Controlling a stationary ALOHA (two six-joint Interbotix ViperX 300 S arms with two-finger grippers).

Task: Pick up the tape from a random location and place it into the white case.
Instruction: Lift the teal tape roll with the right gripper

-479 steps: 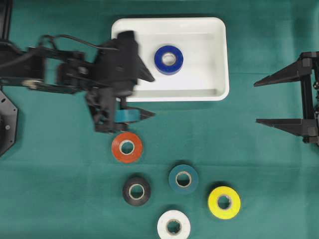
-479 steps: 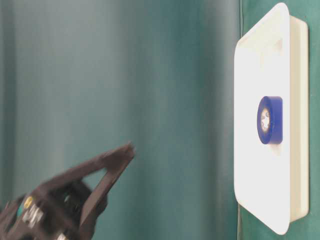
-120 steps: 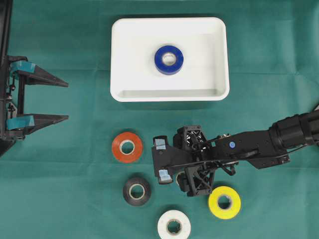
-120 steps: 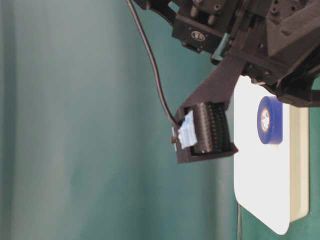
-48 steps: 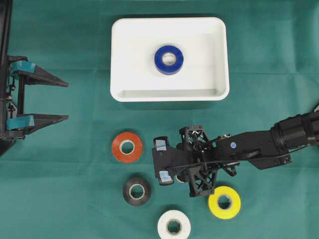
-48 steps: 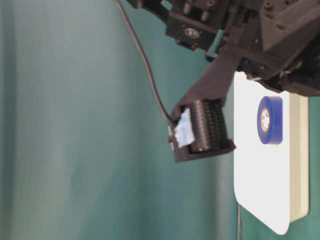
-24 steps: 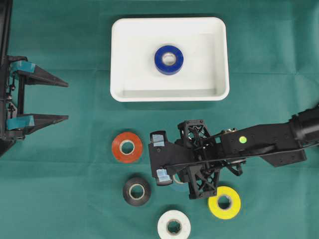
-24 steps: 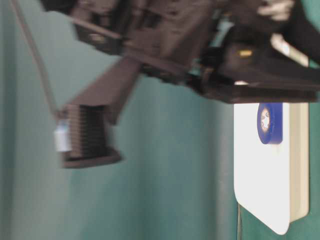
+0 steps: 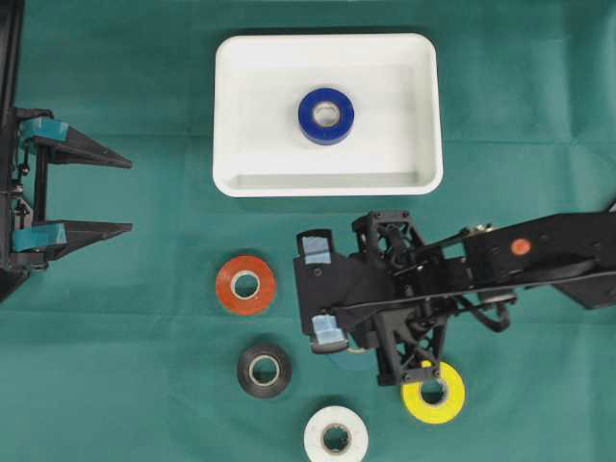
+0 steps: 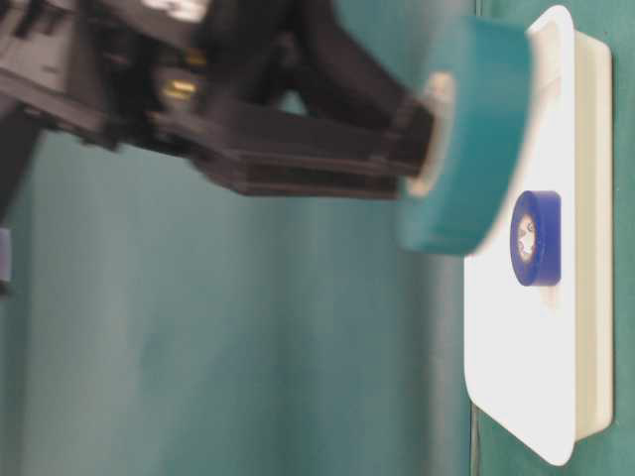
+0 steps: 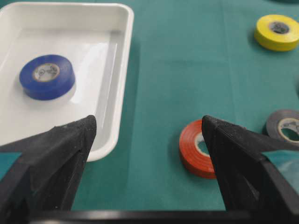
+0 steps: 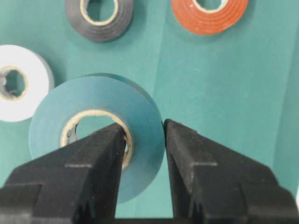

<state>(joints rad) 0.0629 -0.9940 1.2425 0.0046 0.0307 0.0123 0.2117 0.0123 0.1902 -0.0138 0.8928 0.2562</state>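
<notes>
Overhead: since a second ago your right end effector (image 9: 332,332) is lifting the teal tape (image 9: 344,360) off the table (image 9: 115,385), short of the white case (image 9: 423,106). Left end effector (image 9: 120,192) is idling open.
Right wrist: jaws are clamping the roll's wall.
Remaining: carrying, releasing.

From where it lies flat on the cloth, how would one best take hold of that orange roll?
The orange roll lies flat with its cardboard core facing up, so I would come straight down from above, one finger into the hole and one outside, pinching the wall. The right gripper holds the teal roll that way. Its side toward the left gripper looks clear.
</notes>
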